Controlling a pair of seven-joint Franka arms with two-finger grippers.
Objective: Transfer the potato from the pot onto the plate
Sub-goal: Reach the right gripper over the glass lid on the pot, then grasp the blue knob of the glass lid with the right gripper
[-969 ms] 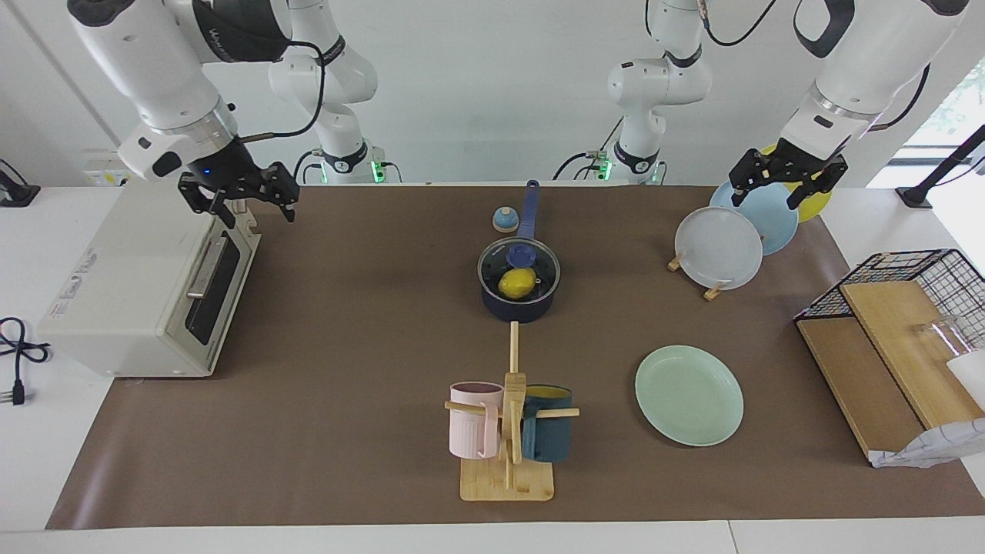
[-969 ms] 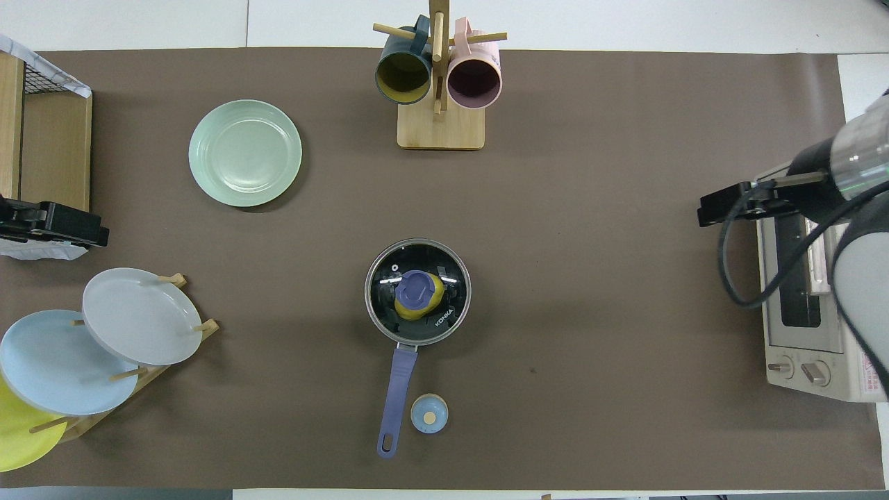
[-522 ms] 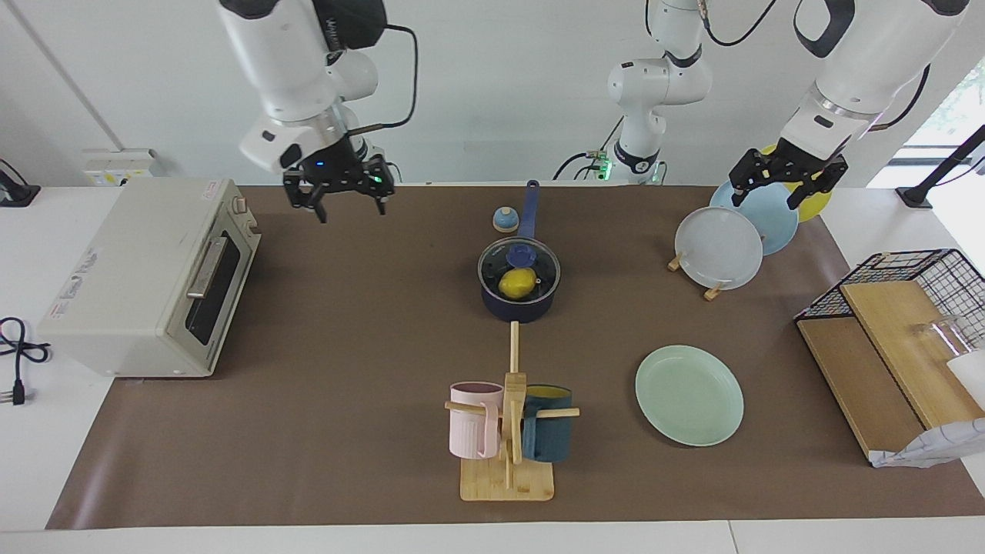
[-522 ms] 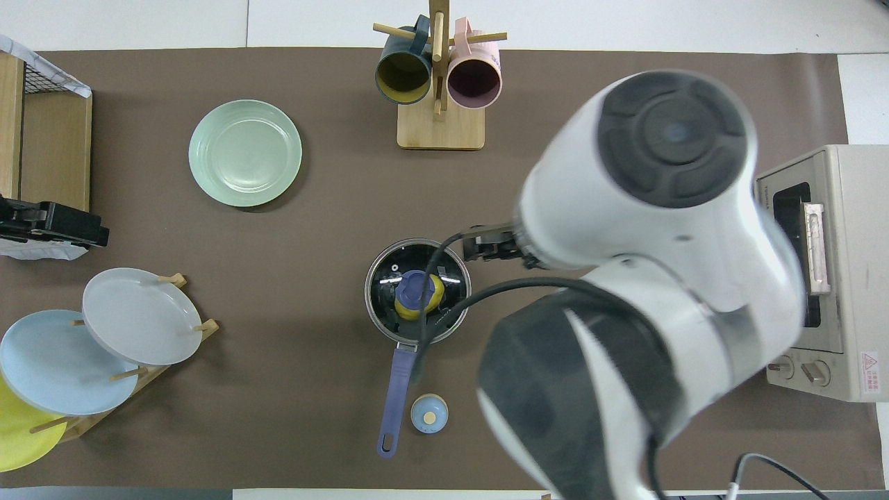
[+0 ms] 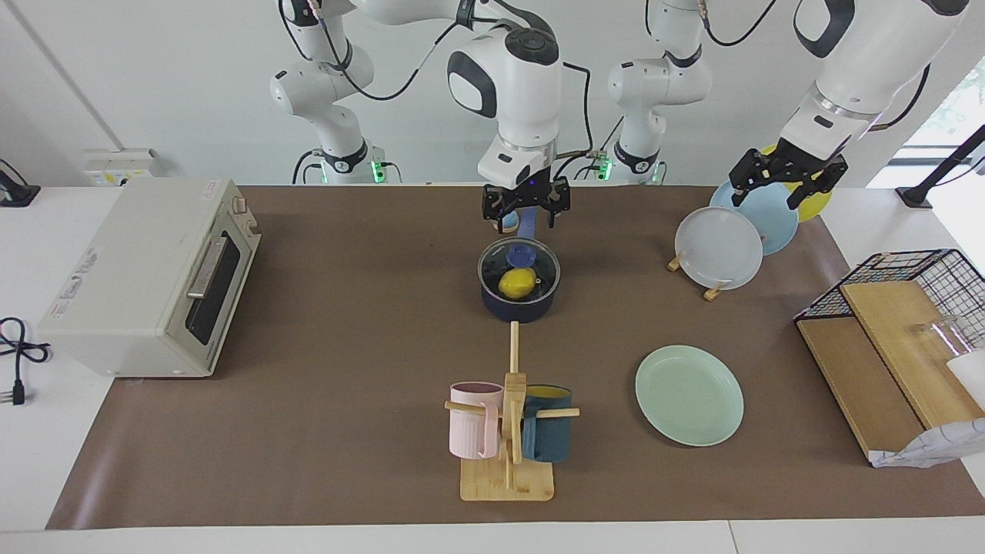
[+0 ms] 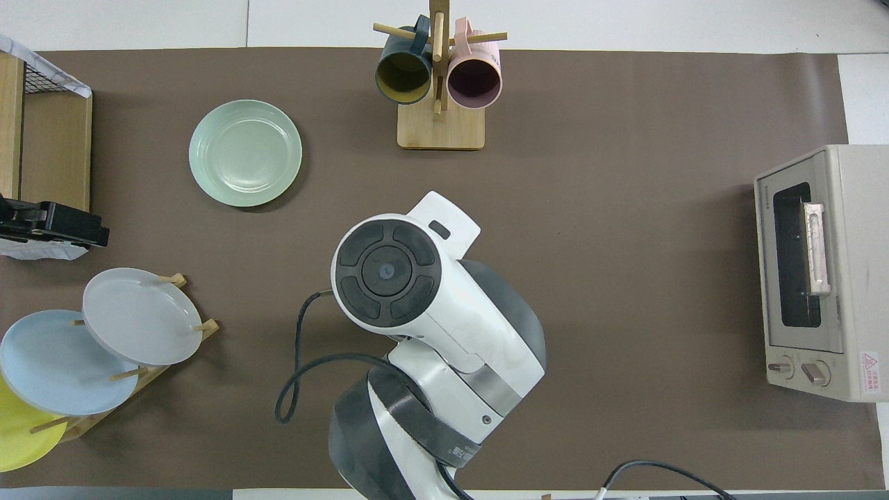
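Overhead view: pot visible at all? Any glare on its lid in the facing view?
Overhead view: no, the right arm covers it wholly; the plate shows unobstructed. Facing view: the pot is in plain sight, only small glints on the lid, the potato readable through it; the right gripper hangs over the handle.

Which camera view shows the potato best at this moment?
The facing view shows it best: the potato lies in the pot under a glass lid, below the right gripper. In the overhead view the right arm covers the pot, so no potato shows.
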